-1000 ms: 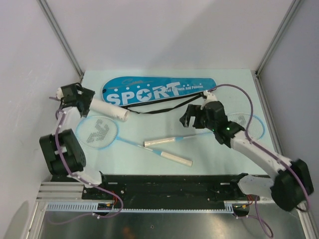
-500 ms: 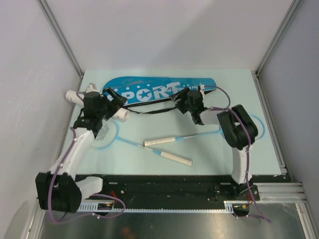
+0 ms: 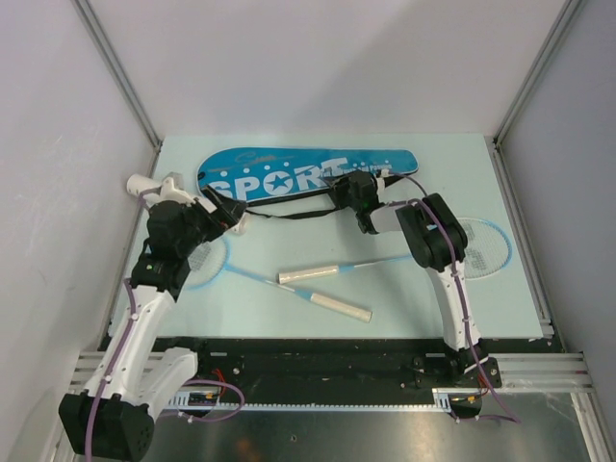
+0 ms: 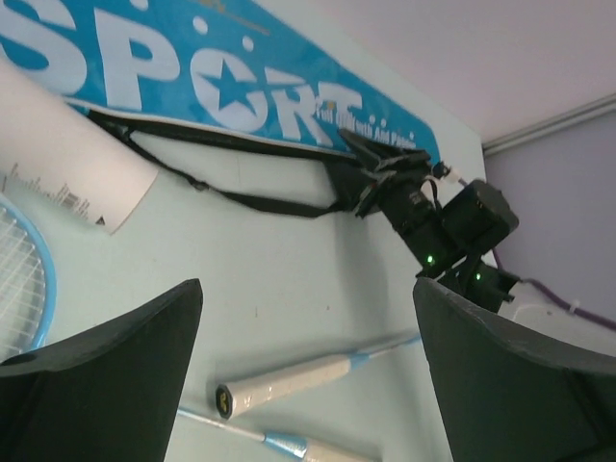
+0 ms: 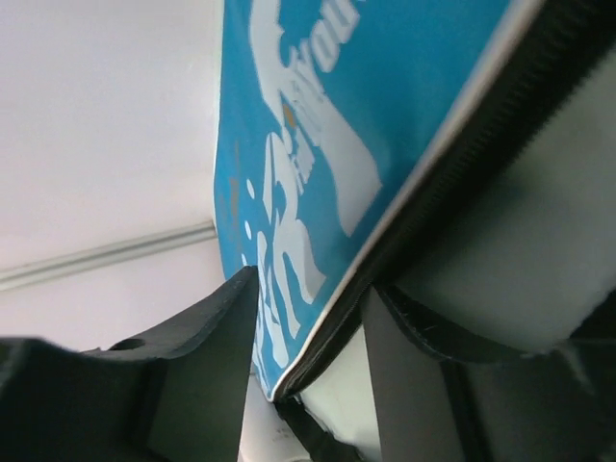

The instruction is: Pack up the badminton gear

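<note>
The long blue racket bag (image 3: pixel 289 173) lies flat along the far side of the pale, matte table (image 3: pixel 404 308). Its smooth fabric carries white "SPORT" lettering, and it narrows toward the right end. Its black webbing strap (image 4: pixel 252 200) sags in a loose loop on the table just in front of it.

The right gripper (image 3: pixel 345 189) sits at the middle of the bag's near edge. In the right wrist view the black zipper band with white piping runs between the two dark fingers (image 5: pixel 192 375), which stand close together. A sliver of light shows on one side, so whether they actually pinch the edge cannot be told.

The left gripper (image 3: pixel 226 214) hangs over the near end of the white cardboard tube (image 4: pixel 67 159), a plain cylinder with small print near its rim, lying slantwise beside the bag's left end. Its jaws are spread wide and carry nothing.

Two light-blue rackets lie nearer the arms. One oval strung head (image 3: pixel 202 258) is partly under the left arm, and the other (image 3: pixel 481 241) lies at the right. Their thin shafts end in white wrapped handles (image 3: pixel 308 275).
</note>
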`<state>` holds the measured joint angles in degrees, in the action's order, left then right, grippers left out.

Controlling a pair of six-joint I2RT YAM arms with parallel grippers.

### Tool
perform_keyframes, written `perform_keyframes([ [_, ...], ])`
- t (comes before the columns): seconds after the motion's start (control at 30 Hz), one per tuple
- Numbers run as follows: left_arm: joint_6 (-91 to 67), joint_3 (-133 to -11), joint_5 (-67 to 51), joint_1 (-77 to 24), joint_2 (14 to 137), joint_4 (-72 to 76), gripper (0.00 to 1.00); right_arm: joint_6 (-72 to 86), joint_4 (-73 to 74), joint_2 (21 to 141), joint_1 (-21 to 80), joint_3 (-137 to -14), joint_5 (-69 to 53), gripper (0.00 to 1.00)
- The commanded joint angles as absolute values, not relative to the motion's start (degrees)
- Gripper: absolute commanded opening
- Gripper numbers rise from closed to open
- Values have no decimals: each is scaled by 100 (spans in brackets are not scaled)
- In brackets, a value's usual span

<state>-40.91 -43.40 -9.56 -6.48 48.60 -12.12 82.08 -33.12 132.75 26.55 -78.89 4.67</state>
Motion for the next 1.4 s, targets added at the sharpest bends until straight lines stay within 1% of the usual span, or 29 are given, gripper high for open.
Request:
perform_keyframes([
  [0.0,-4017,-4280,-1178,-738,4843,-1143,95,8682,-3217,13517,2584,-8279,887,39],
  [0.03,-4017,-4289,-1152,-790,4843,-1134,95,8727,-3199,13509,2575,-8279,983,36],
  [0.13,-4008,-4280,-1020,-983,4992,-1108,94,8754,-3339,13352,2470,-8279,1168,19],
  [0.17,-4008,-4298,-993,-1037,5053,-1073,94,8754,-3366,13290,2418,-8279,1212,8],
  [0.2,-4034,-4289,-993,-1089,5176,-1037,94,8745,-3410,13219,2295,-8288,1265,0],
  [0.33,-4148,-4219,-923,-1361,5484,-774,92,8806,-3499,12764,1961,-8288,1353,0],
  [0.47,-4350,-4131,-993,-1634,5826,-213,92,9184,-3542,12201,1688,-7972,1503,0],
  [0.53,-4578,-4009,-1211,-1801,6141,252,95,9490,-3201,11954,1617,-7875,1442,0],
  [0.57,-4710,-3921,-1300,-1854,6265,881,96,9805,-2973,11683,1600,-7788,1424,0],
  [0.6,-4981,-3789,-1318,-1915,6423,1183,99,9983,-2483,11533,1591,-7726,1406,0],
  [0.63,-5079,-3762,-1318,-2029,6816,1456,99,10124,-2235,11375,1573,-7647,1502,0],
  [0.7,-5159,-3902,-1205,-2188,7240,1976,99,10449,-1516,10952,1573,-7559,1547,0],
  [0.77,-5107,-4086,-827,-2513,7768,2283,99,10503,-1336,10785,1512,-7567,1477,0],
  [0.87,-5159,-4464,-660,-2847,8364,2766,96,10634,-985,10626,1424,-7559,1205,0],
  [0.9,-5307,-4648,-703,-2900,8506,2890,91,10652,-854,10565,1389,-7559,1161,0],
  [0.93,-5378,-4745,-764,-2987,8673,3109,88,10678,-800,10547,1389,-7550,1143,0],
  [0.97,-5457,-4955,-843,-3032,8953,3181,87,10748,-809,10538,1397,-7524,1073,0],
  [1.0,-5467,-5070,-844,-3067,9121,3234,88,10923,-930,10538,1380,-7402,942,0],
  [1.07,-5501,-5377,-783,-3129,9412,3313,93,11047,-1089,10486,1371,-7287,914,0],
  [1.1,-5554,-5475,-791,-3120,9761,3331,100,11048,-1090,10459,1380,-7251,949,0],
  [1.23,-5817,-5985,-800,-3138,10563,3445,100,11214,-1055,10284,1432,-7128,1037,0],
  [1.37,-6011,-6135,-458,-3190,10828,3437,98,11338,-1090,10222,1433,-7084,1055,0],
])
